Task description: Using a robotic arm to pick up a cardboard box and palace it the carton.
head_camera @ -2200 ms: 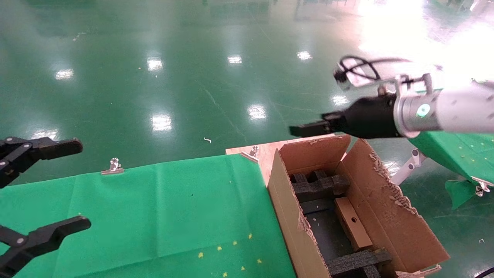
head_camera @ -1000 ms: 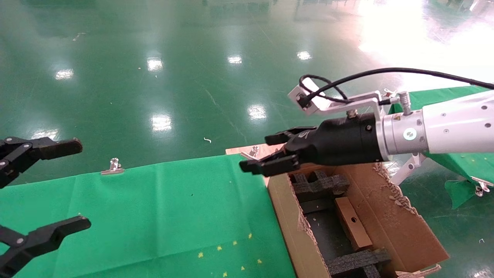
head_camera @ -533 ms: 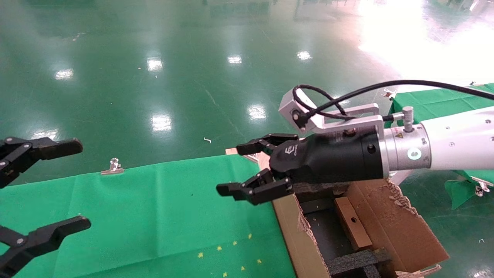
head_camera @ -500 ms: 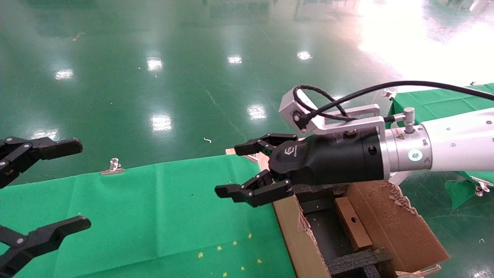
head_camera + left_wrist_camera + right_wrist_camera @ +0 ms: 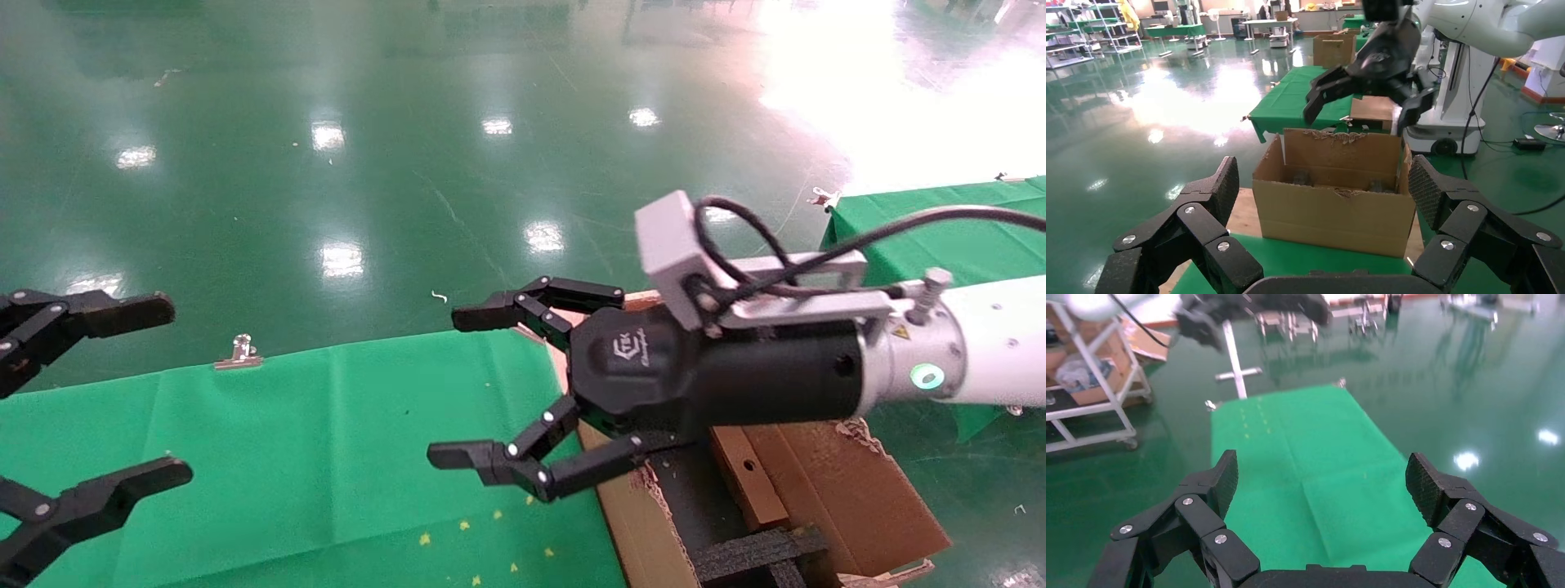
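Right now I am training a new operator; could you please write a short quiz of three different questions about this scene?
1. True or false: the right gripper is shut on the cardboard box.
2. Where does the cardboard box lie? A) on the green cloth; B) inside the carton; C) on the floor.
3. Fill in: the left gripper at the head view's left edge is ____ and holds nothing.

Key:
1. False: it is open and empty, above the cloth beside the carton.
2. B: it leans among the black foam inserts.
3. open
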You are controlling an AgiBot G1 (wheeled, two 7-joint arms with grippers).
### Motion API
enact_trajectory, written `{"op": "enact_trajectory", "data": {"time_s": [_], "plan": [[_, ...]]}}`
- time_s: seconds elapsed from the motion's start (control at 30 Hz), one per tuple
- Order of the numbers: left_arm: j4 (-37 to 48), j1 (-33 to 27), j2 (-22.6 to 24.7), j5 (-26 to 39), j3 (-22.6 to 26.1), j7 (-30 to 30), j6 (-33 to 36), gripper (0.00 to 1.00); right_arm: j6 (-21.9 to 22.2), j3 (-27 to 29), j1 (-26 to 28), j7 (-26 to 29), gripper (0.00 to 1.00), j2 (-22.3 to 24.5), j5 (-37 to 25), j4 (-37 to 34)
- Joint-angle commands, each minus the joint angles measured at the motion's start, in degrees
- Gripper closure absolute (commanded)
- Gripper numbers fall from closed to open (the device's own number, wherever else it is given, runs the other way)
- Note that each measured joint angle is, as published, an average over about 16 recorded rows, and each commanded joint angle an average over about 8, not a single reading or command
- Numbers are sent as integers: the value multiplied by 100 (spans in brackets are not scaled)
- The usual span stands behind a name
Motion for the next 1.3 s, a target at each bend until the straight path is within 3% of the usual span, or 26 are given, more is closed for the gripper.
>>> {"op": "enact_trajectory", "data": {"time_s": [0.03, 0.23, 0.4, 1.3], "plan": [[0, 0, 0, 0, 0, 0, 0, 0, -118, 218, -167, -237, 0, -33, 127, -14], [0, 1, 0, -1, 0, 0, -1, 0, -408, 760, -583, -814, 0, -115, 444, -48], [1, 2, 0, -2, 0, 0, -2, 0, -515, 956, -735, -974, 0, -146, 567, -61], [1, 2, 0, -1, 0, 0, -2, 0, -419, 781, -602, -840, 0, -120, 457, -53]]}}
